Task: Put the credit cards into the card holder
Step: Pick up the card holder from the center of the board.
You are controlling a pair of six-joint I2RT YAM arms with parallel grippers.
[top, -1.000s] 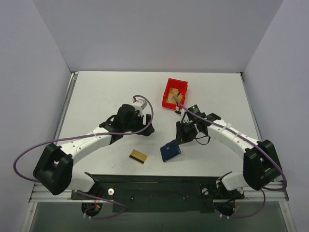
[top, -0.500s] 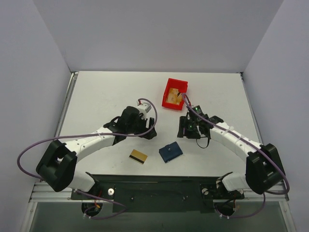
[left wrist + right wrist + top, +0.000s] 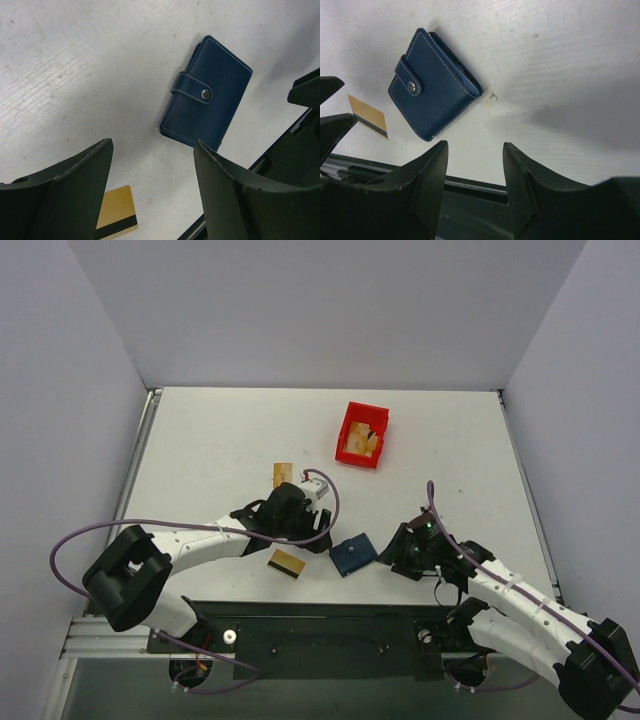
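Fingers (image 3: 75,185) of the left gripper (image 3: 152,146) are spread wide with nothing between them, and the right gripper's (image 3: 474,145) fingers (image 3: 420,180) are likewise parted and empty. From overhead, both grippers sit low near the front of the white table (image 3: 200,440), the left gripper (image 3: 303,537) just left of the card holder (image 3: 352,554) and the right gripper (image 3: 396,554) just to its right, neither touching it. Nearest the front edge, a gold card with a dark stripe (image 3: 287,564) lies flat, just left of the card holder and beside the left gripper. Both wrist cameras add detail the overhead view cannot: the navy card holder (image 3: 207,107) is folded shut, its strap fastened by a small metal snap, with pale stitching along the edges. The right wrist view shows the holder (image 3: 432,85) with the striped card (image 3: 368,116) apart from it. Only the overhead view shows the second gold card (image 3: 282,474), farther back on the left, and the red bin (image 3: 346,436) beyond, with tan pieces inside.
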